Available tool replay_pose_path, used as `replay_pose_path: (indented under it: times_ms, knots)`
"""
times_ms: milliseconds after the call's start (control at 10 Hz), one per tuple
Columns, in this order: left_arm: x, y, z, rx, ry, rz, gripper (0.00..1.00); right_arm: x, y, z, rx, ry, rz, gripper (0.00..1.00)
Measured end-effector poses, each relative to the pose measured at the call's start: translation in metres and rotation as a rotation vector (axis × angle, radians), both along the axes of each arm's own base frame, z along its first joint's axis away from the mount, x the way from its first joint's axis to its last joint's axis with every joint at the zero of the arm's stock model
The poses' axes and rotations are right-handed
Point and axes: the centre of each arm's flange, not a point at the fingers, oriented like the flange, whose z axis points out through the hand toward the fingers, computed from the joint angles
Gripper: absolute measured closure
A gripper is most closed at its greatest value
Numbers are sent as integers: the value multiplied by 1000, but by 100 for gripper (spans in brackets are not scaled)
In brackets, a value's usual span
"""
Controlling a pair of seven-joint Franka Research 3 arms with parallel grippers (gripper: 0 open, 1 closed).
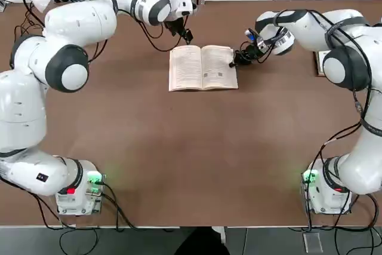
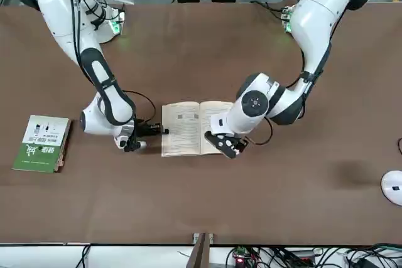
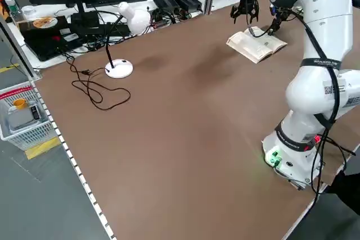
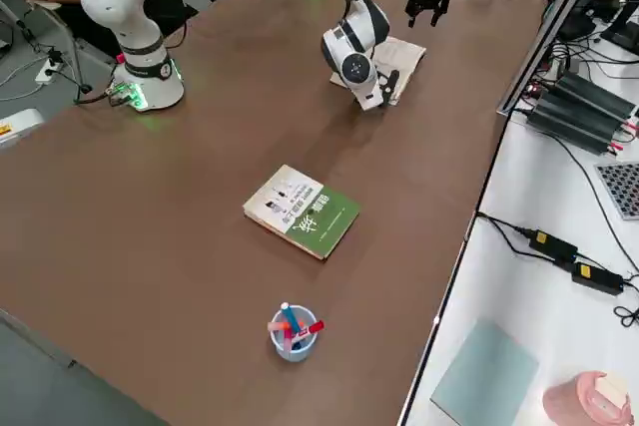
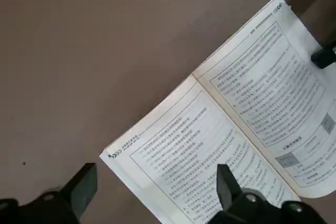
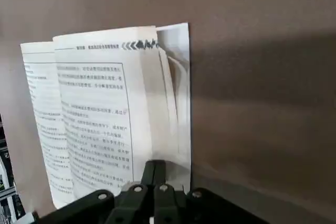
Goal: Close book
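The right tool (image 1: 236, 61), fingers pressed together, sits low at the right edge of the book (image 1: 203, 67), at the outer margin of the right page — placed, by my reading, to get under that half and fold it over. In its wrist view the closed fingertips (image 6: 154, 174) meet right at the fanned page edges. The left tool (image 1: 182, 30) hovers just beyond the book's far left corner with its 2 fingers spread apart, one finger (image 5: 227, 184) over the left page and the other off it; it looks ready to steady that side.

The book lies open and flat on the far middle of the brown desk (image 1: 191, 165). It is a thin paperback — cream matte pages dense with small print, soft and slightly bowed toward the spine, the right stack splaying loosely at its edge.
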Motion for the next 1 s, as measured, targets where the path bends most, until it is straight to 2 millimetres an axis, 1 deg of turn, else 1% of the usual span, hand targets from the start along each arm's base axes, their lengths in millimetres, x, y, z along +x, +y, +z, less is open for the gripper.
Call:
replay_pose_path:
  times_ms: [300,600,800,1000]
  knots:
    - [-2,-7,3,-18,-14,-6,0,0,0,0,0,-3,3,99]
    - [-5,-13,0,-35,-22,-14,0,0,0,0,1,-9,9,99]
    - [-6,-15,-3,-37,-33,-72,0,0,0,0,2,-12,13,99]
    - [-3,-14,-6,-41,-57,-143,0,0,0,0,2,-14,14,99]
